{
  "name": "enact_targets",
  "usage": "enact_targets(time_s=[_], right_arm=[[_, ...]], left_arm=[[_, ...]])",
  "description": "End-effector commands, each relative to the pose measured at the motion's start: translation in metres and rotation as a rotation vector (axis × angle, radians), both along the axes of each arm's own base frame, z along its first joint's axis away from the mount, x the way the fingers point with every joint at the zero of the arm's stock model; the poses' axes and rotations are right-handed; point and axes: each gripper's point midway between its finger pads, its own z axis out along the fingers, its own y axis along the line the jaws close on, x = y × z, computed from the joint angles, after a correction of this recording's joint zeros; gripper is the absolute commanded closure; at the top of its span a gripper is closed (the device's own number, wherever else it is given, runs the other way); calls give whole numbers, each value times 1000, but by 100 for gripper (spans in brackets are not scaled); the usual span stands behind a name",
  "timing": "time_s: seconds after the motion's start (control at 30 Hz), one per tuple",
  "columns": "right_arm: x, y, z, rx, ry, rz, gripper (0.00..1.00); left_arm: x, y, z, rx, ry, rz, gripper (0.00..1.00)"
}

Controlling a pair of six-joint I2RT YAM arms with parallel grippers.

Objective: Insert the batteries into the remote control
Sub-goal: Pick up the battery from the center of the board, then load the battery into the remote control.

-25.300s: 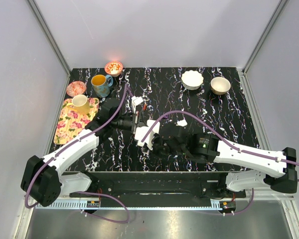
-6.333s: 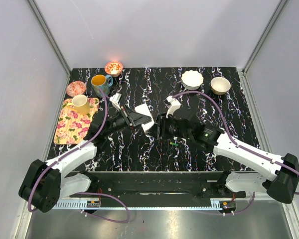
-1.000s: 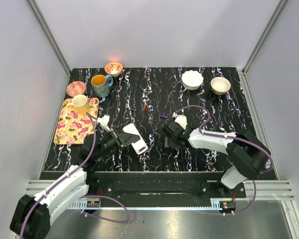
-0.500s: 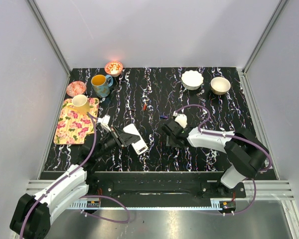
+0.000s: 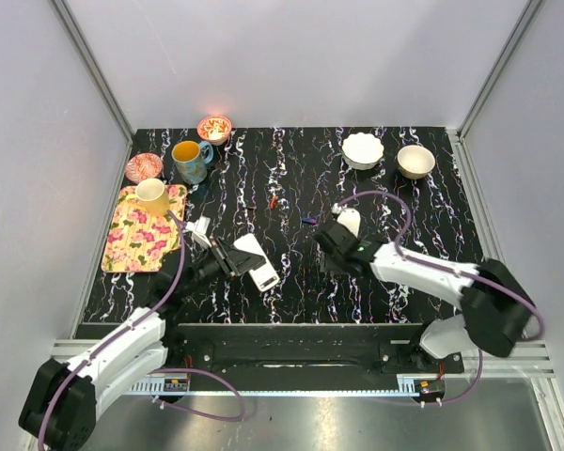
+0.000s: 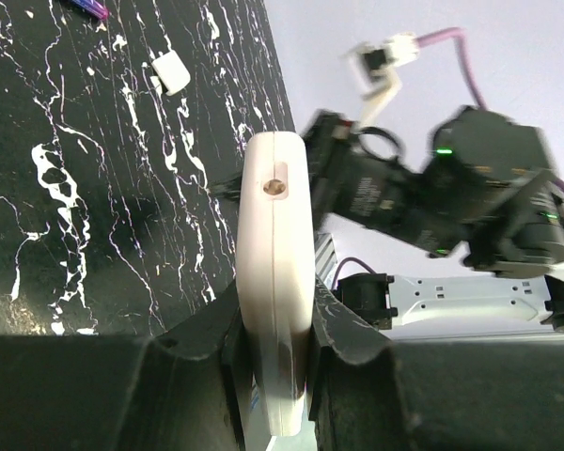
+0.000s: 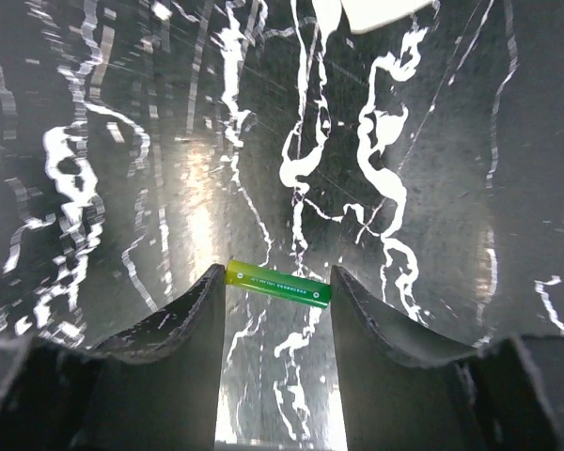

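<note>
My left gripper (image 5: 231, 259) is shut on the white remote control (image 5: 255, 261) and holds it on its edge. In the left wrist view the remote (image 6: 275, 244) stands narrow side up between the fingers of the left gripper (image 6: 274, 349). My right gripper (image 5: 331, 252) is at the table's middle, low over the surface. In the right wrist view a green battery (image 7: 278, 285) spans the gap of the right gripper (image 7: 277, 293), with one end against each fingertip.
A small white cover piece (image 6: 169, 72) lies on the table, also at the top of the right wrist view (image 7: 376, 9). Loose red (image 5: 273, 201) and purple (image 5: 307, 222) batteries lie mid-table. Flowered tray (image 5: 132, 246), mugs and bowls stand far left; two bowls (image 5: 363, 150) far right.
The right arm's elbow has swung out to the right, and its gripper has shifted slightly right and away. The left gripper and the remote have stayed put.
</note>
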Motion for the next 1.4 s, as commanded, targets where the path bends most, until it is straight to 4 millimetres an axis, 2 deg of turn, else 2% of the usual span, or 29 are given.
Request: enact_targets(time_s=[0.0, 0.03, 0.07, 0.1, 0.13, 0.17, 0.2, 0.27, 0.3, 0.33, 0.37, 0.43, 0.5, 0.7, 0.73, 0.8, 0.83, 0.9, 0.93, 1.13, 1.37], right_arm=[[11, -4, 91, 21, -170, 118, 95], [8, -3, 111, 52, -198, 154, 96], [3, -4, 121, 54, -196, 192, 99], [1, 3, 141, 60, -232, 294, 100], [-9, 14, 154, 116, -227, 382, 100], [-15, 15, 159, 114, -212, 429, 100], [-18, 21, 175, 118, -232, 493, 100], [-29, 26, 175, 84, -193, 571, 100], [-39, 38, 182, 63, -217, 646, 100], [-39, 36, 179, 1, -223, 647, 100], [-43, 39, 179, -21, -227, 672, 100], [-49, 50, 181, -37, -229, 716, 100], [-50, 58, 183, -39, -227, 728, 100], [-52, 77, 194, -101, -255, 755, 100], [-50, 75, 196, -125, -264, 745, 100], [-49, 79, 205, -130, -282, 747, 100], [-48, 78, 207, -140, -286, 744, 100], [-45, 79, 212, -155, -292, 741, 100], [-44, 74, 210, -187, -285, 732, 100], [-40, 67, 207, -279, -247, 715, 100], [-47, 78, 194, -320, -194, 732, 100]], left_arm=[[15, -3, 36, -39, -103, 21, 100], [16, -4, 36, -39, -100, 16, 100], [17, -6, 41, -45, -111, 10, 100], [18, -10, 37, -36, -94, -13, 100], [18, -13, 37, -36, -91, -30, 100], [22, -18, 38, -37, -91, -48, 100], [19, -23, 39, -42, -86, -94, 100], [22, -32, 45, -65, -98, -145, 100], [17, -36, 47, -86, -87, -190, 100], [17, -38, 55, -113, -116, -207, 100], [19, -41, 52, -128, -83, -217, 100], [18, -43, 58, -158, -101, -236, 100], [19, -46, 57, -176, -89, -239, 100], [17, -53, 74, -255, -158, -261, 100], [15, -53, 84, -281, -203, -266, 100], [18, -55, 85, -311, -197, -270, 100], [17, -55, 93, -339, -233, -277, 100], [21, -57, 91, -366, -207, -276, 100], [21, -57, 97, -387, -231, -281, 100], [26, -66, 93, -403, -197, -282, 100], [26, -69, 92, -404, -200, -268, 100]])
